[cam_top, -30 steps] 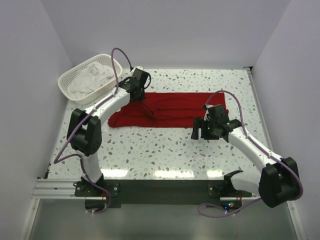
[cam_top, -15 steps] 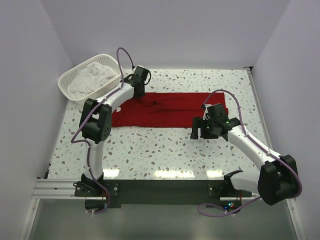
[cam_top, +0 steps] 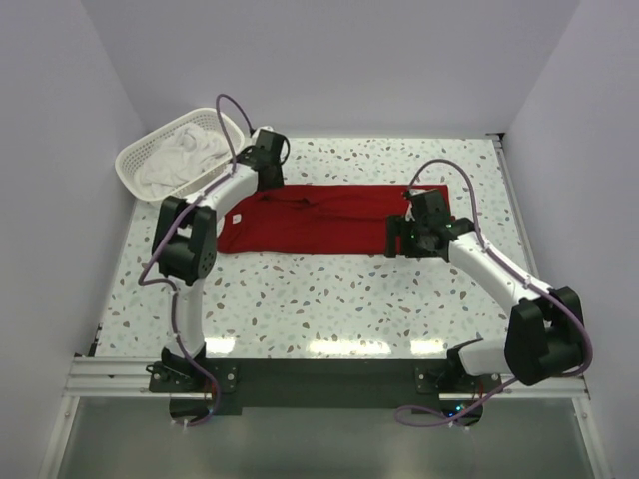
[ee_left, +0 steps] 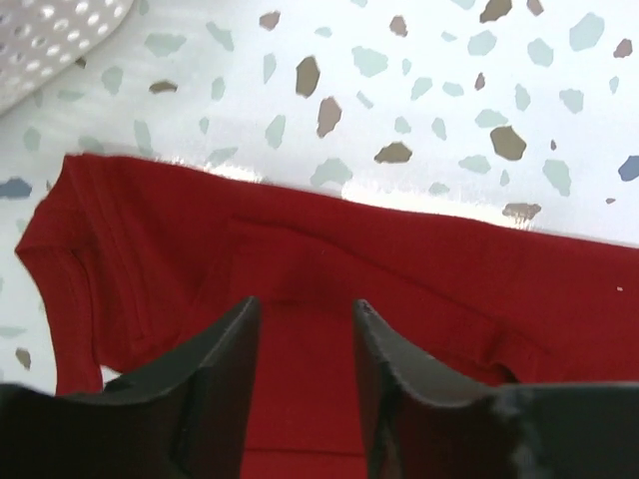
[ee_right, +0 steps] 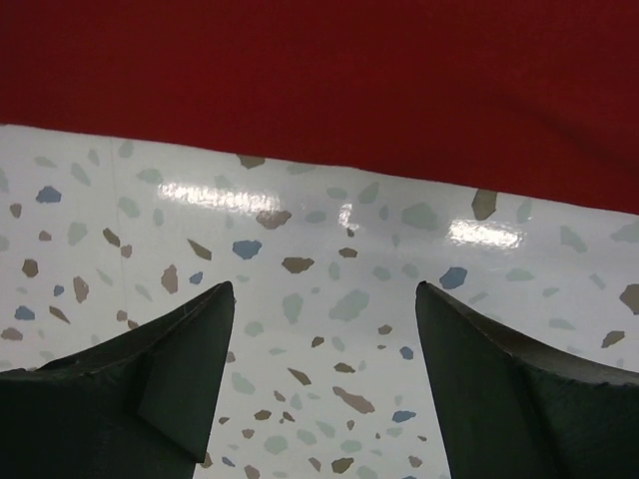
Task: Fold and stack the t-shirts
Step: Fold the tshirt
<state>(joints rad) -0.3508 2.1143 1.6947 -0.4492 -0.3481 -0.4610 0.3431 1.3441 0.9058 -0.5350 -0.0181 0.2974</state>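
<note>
A deep red t-shirt (cam_top: 329,220) lies on the table, folded into a long flat band; in the left wrist view this red t-shirt (ee_left: 419,279) fills the lower half. My left gripper (cam_top: 268,183) hovers over the band's far left part. In its own view the left gripper (ee_left: 306,309) is open, with only cloth showing below the gap. My right gripper (cam_top: 397,242) is at the band's front right edge. From its wrist camera the right gripper (ee_right: 324,289) stands wide open over bare table, with the red t-shirt (ee_right: 329,90) just ahead. White t-shirts (cam_top: 185,152) lie bunched in the basket.
The white lattice basket (cam_top: 133,160) stands at the table's far left corner, close to my left arm; a corner of the basket (ee_left: 50,35) shows in the left wrist view. The speckled table (cam_top: 329,294) runs in front of the red band. Walls enclose three sides.
My left gripper moved back and to the left along the shirt, then opened and let go of the red cloth, which now lies flat. My right gripper shifted slightly towards the shirt's front edge.
</note>
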